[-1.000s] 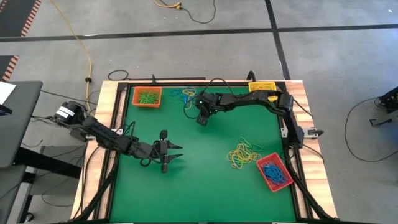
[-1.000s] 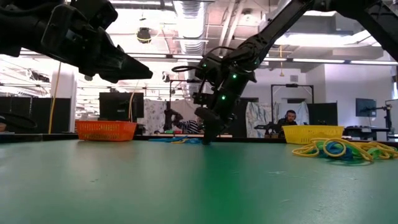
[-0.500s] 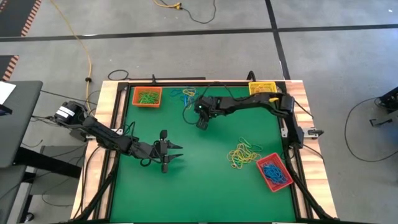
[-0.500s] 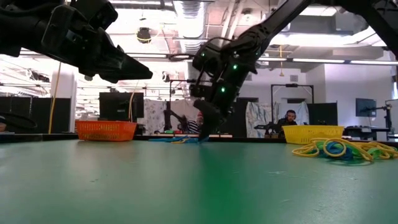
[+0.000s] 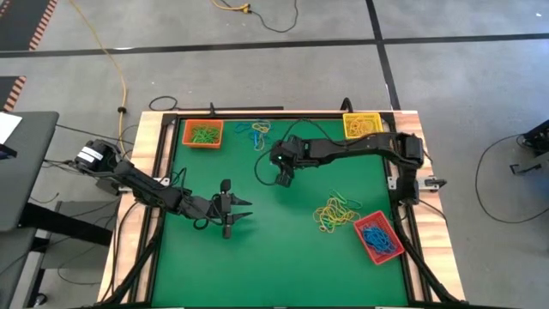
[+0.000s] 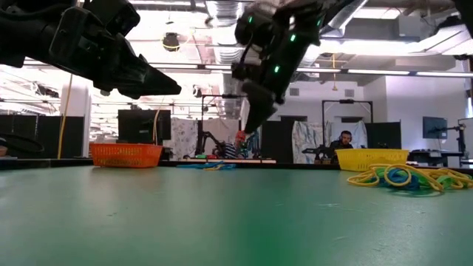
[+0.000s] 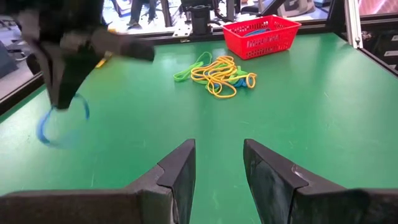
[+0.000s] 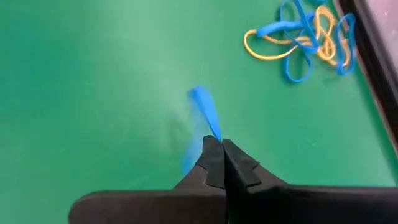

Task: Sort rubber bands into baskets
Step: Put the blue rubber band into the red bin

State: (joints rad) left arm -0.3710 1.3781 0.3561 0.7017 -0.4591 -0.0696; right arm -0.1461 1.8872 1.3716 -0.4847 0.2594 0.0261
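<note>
Rubber bands lie in two loose heaps on the green table [image 5: 257,257]: a mixed pile [image 5: 335,213] beside the red basket [image 5: 378,238], another [image 5: 256,130] between the orange basket [image 5: 203,134] and the yellow basket [image 5: 361,125]. Above mid-table, the right gripper [image 8: 222,147] is clenched on one blue band [image 8: 204,112], lifted clear. The left gripper [image 7: 217,174] hovers with fingers parted, empty, near the left side.
</note>
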